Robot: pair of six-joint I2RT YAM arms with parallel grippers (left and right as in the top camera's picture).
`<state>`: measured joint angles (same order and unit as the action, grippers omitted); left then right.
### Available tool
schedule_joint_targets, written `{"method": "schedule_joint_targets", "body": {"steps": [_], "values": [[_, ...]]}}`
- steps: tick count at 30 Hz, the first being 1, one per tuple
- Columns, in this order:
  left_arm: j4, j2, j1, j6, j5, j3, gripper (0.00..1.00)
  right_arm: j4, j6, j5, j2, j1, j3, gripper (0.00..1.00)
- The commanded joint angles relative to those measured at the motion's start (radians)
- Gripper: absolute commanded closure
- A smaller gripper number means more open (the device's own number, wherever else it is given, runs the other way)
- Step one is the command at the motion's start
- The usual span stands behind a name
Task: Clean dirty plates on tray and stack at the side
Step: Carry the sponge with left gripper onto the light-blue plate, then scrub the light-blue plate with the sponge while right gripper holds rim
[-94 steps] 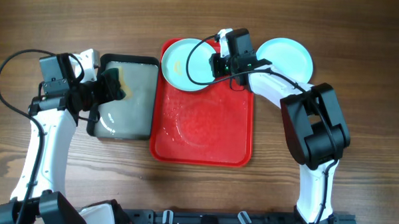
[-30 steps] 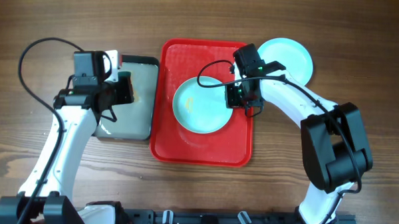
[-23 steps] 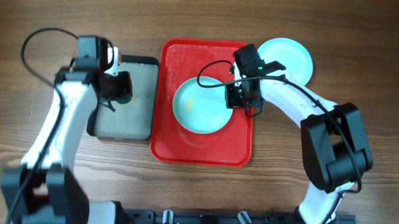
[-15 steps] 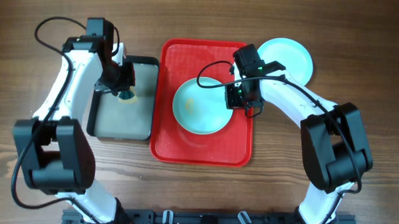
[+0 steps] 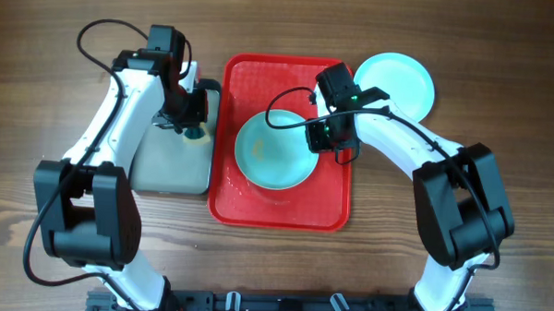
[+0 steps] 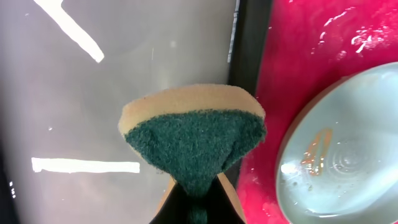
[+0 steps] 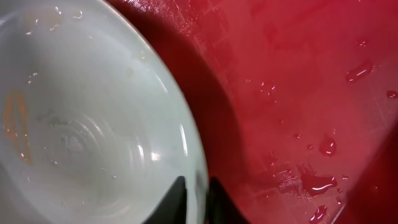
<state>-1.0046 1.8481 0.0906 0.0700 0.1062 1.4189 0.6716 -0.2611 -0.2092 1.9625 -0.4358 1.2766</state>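
The wet, glossy plate (image 5: 274, 153) sits on the tray (image 5: 280, 206), its right rim pinched by the right fingers (image 7: 176, 194). It is probably stiff, slippery and breakable, so grip the rim firmly. The left fingers (image 6: 227, 204) clamp a soft sponge (image 6: 193, 140) just beside the tray.

A brown wood-grain table (image 5: 43, 249) fills the view, evenly lit, with a black rail (image 5: 281, 308) along its near edge.
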Motion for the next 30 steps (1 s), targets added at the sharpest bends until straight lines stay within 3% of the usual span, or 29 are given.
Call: {"method": "schedule_joint_targets", "body": {"steps": [1,12,19,30], "values": [[0.005,0.005,0.011,0.046,0.025,0.019,0.96,-0.003,0.011,-0.016,-0.003,-0.002,-0.003,0.94],[0.013,0.005,0.137,0.056,0.114,0.019,0.96,-0.004,0.011,-0.016,-0.003,-0.002,-0.003,0.96],[0.029,0.005,0.225,0.138,0.114,0.014,0.96,-0.006,0.011,-0.016,-0.003,-0.002,-0.003,0.96],[0.201,0.008,0.276,0.201,0.110,-0.138,0.96,-0.005,0.011,-0.016,-0.003,-0.002,-0.003,0.96]]}}
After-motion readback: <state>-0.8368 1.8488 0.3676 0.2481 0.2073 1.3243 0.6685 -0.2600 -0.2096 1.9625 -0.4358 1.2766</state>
